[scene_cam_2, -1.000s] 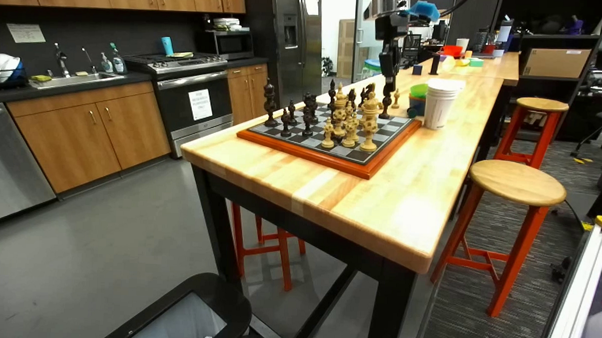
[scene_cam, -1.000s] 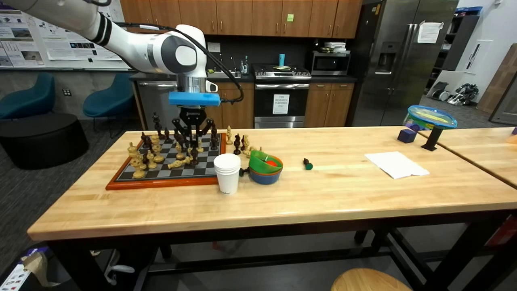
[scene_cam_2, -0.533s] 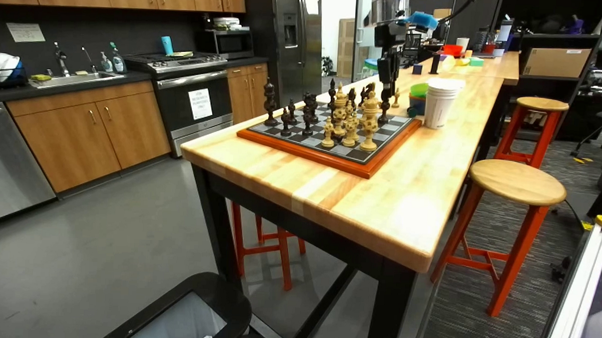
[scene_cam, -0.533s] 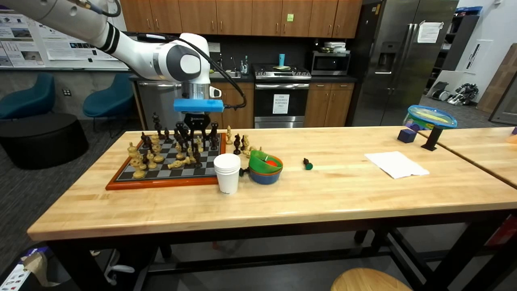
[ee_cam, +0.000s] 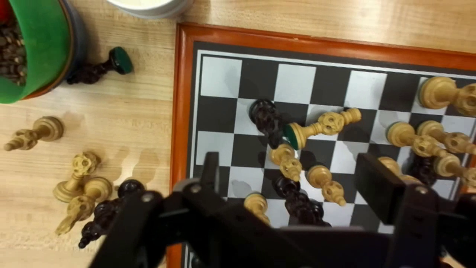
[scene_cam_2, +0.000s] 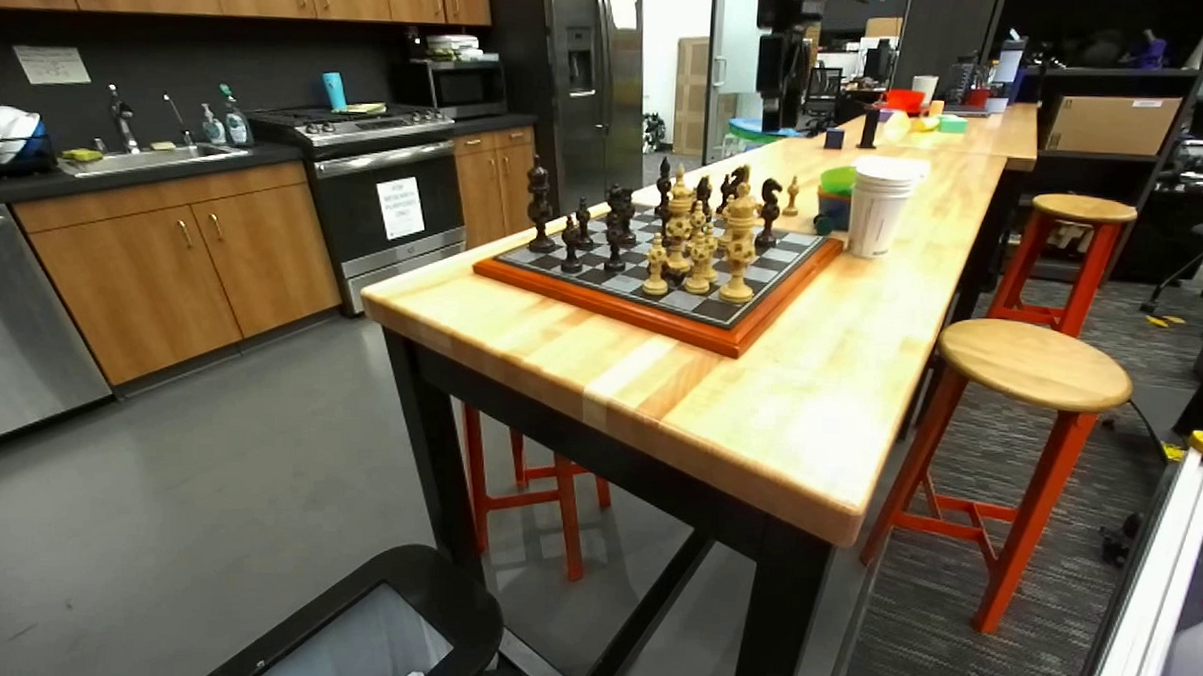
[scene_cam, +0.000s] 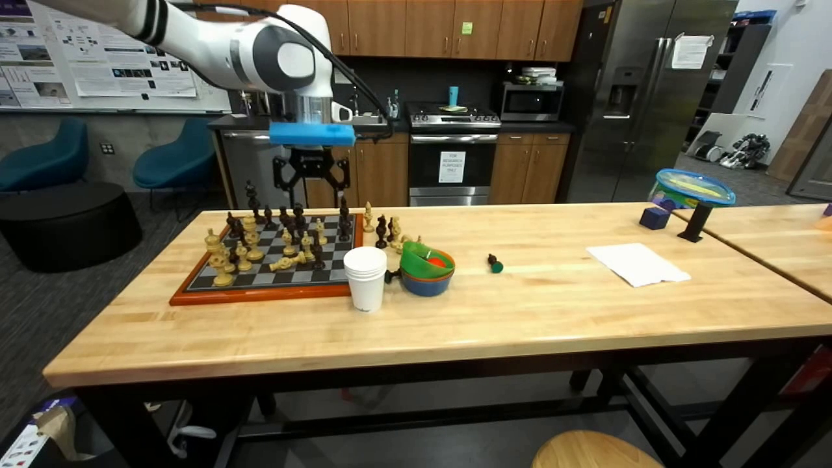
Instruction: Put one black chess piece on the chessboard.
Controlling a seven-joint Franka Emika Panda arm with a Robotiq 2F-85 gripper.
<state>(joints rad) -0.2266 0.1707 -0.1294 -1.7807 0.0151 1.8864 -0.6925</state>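
Note:
A black chess piece [ee_cam: 267, 121] stands upright on the chessboard [ee_cam: 181, 111], close to a toppled light piece [ee_cam: 329, 124]. In both exterior views this black piece [scene_cam: 318, 252] [scene_cam_2: 769, 212] is near the board side facing the cups. Above the chessboard [scene_cam: 260, 295] hangs my gripper [scene_cam: 314, 195], jaws wide apart and clear of the pieces. The wrist view has nothing held between the gripper's [ee_cam: 295, 175] fingers, only board and pieces far below. Several other black and light pieces stand on the board; the gripper covers part of it in the wrist view.
White stacked cups [scene_cam: 366, 279] and nested bowls [scene_cam: 427, 281] stand beside the board. A black piece [ee_cam: 98, 69] lies by the bowls, and several pieces [scene_cam: 390, 232] stand off the board. Another dark piece [scene_cam: 495, 264] lies farther along the table, before a paper sheet [scene_cam: 638, 264].
A second ago my gripper was down at the board, shut on the black piece. It lowered slightly, let go and has risen well above; the piece now stands alone.

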